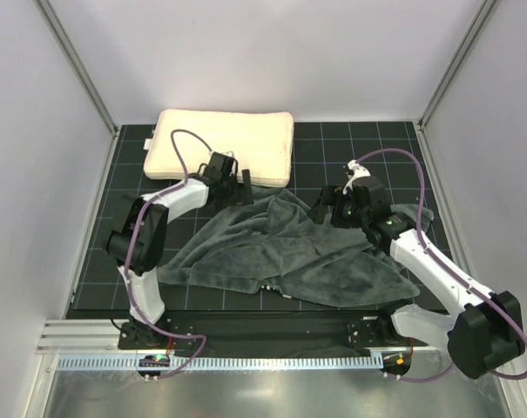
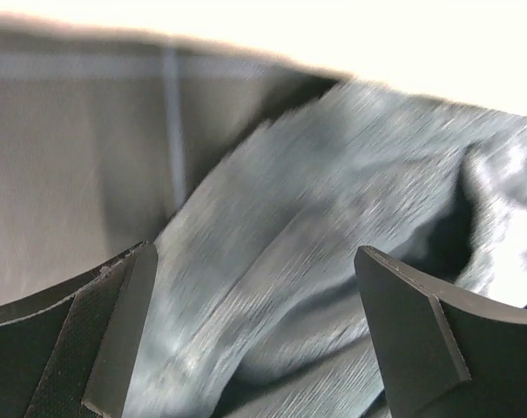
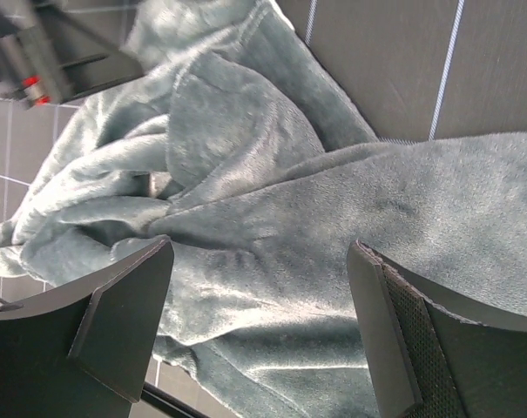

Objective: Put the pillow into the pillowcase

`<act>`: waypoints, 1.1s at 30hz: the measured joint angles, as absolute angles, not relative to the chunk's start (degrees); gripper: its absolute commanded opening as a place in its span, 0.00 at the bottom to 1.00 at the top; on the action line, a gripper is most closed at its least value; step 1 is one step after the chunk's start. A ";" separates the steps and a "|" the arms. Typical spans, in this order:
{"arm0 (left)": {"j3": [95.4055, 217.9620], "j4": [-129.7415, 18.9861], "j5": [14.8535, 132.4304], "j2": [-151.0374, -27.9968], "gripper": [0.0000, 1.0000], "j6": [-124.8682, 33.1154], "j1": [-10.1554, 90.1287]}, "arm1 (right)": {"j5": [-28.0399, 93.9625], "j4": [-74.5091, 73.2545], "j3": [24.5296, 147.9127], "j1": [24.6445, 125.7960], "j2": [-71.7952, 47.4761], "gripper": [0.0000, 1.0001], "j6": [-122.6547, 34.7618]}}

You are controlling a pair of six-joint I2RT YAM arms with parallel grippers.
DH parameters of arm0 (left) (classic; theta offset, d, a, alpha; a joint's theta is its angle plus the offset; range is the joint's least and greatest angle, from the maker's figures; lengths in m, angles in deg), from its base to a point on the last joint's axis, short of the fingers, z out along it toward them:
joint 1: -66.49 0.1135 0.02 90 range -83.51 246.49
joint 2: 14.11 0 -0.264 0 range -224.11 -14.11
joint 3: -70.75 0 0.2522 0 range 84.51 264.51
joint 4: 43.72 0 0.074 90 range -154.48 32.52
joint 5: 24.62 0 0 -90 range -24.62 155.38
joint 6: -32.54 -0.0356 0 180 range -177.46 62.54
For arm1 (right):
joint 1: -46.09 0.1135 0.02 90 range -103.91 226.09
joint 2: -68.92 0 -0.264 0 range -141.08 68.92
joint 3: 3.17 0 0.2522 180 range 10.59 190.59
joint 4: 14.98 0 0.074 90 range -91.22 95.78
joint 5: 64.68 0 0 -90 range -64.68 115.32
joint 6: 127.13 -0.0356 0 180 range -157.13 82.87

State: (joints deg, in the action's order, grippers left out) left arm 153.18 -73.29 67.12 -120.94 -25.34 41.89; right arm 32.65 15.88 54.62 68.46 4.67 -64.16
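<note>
Grey pillowcase (image 1: 289,252) lies crumpled beneath left claw (image 1: 237,192) and right claw (image 1: 328,212), both spread wide, empty.

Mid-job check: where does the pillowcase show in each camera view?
Top external: pillowcase lies crumpled at centre, between the two arms.
Left wrist: blurred grey folds, centre to right.
Right wrist: it fills most of the frame.
Shared landmark: the black mat with pale grid lines, at left in left wrist and upper right in right wrist.

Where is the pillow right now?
In the top view, the pillow lies at the far edge, left of centre, just beyond the crumpled pillowcase and the left tool.
</note>
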 measured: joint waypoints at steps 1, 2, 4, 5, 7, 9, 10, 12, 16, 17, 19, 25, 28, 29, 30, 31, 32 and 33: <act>154.56 -73.03 66.68 -121.85 1.00 -26.17 41.56 | 32.68 15.92 54.62 68.46 5.31 0.88 -64.07; 156.09 -72.62 66.40 -123.06 0.99 -26.85 41.21 | 32.68 15.97 54.62 68.46 5.90 0.88 -63.92; 158.53 -71.59 66.20 -125.42 0.96 -28.09 40.57 | 32.63 16.19 54.62 68.46 6.77 0.88 -63.72; 159.91 -71.55 66.09 -126.95 0.93 -28.42 40.29 | 32.61 16.38 54.62 68.46 7.10 0.88 -63.59; 162.21 -71.02 65.74 -128.96 0.82 -29.34 39.92 | 32.61 16.89 54.62 68.46 7.45 0.88 -63.35; 163.56 -70.83 65.74 -130.42 0.72 -29.82 39.68 | 32.59 17.26 54.62 68.46 7.60 0.88 -63.15; 164.00 -70.69 65.85 -130.71 0.67 -29.93 39.55 | 32.57 17.37 54.62 68.46 7.60 0.88 -63.07; 164.94 -70.30 65.81 -131.80 0.51 -30.41 39.18 | 32.54 17.61 54.62 68.46 7.60 0.88 -62.91; 166.18 -69.71 65.15 -133.31 0.05 -30.32 38.43 | 32.57 17.72 54.62 68.46 7.60 0.88 -62.89; 166.18 -69.54 64.47 -133.59 0.00 -30.39 38.21 | 32.54 17.69 54.60 68.49 7.60 0.88 -62.89; 166.07 -69.51 63.60 -133.55 0.00 -30.69 37.95 | 32.33 17.65 54.27 68.49 7.62 0.88 -62.98; 157.77 -70.30 57.48 -126.75 0.00 -26.67 39.22 | 25.42 21.93 51.62 68.46 8.28 0.88 -65.75; 152.17 -72.20 55.56 -119.84 0.00 -22.74 43.92 | 19.60 26.33 51.23 68.46 8.61 0.88 -68.55; 150.64 -72.84 54.77 -117.18 0.00 -21.49 46.24 | 18.29 27.51 51.12 68.46 8.85 0.89 -69.34; 149.42 -73.29 53.74 -114.49 0.00 -20.22 48.71 | 16.61 28.71 50.84 68.46 9.42 0.89 -70.43; 148.70 -74.02 52.39 -111.93 0.00 -19.35 51.07 | 14.99 30.13 50.51 68.42 10.20 0.90 -71.46; 148.50 -74.76 50.94 -109.75 0.00 -18.58 53.14 | 13.59 31.44 50.05 68.42 11.32 0.90 -72.49; 148.50 -75.22 49.44 -107.98 0.00 -17.95 54.65 | 12.20 32.80 49.57 68.42 12.65 0.96 -73.67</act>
State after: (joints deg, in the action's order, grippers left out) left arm 148.50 -75.22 49.44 -107.98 -17.95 54.65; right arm 12.20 32.80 49.57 68.42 12.65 -73.67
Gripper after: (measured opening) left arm 0.027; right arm 0.898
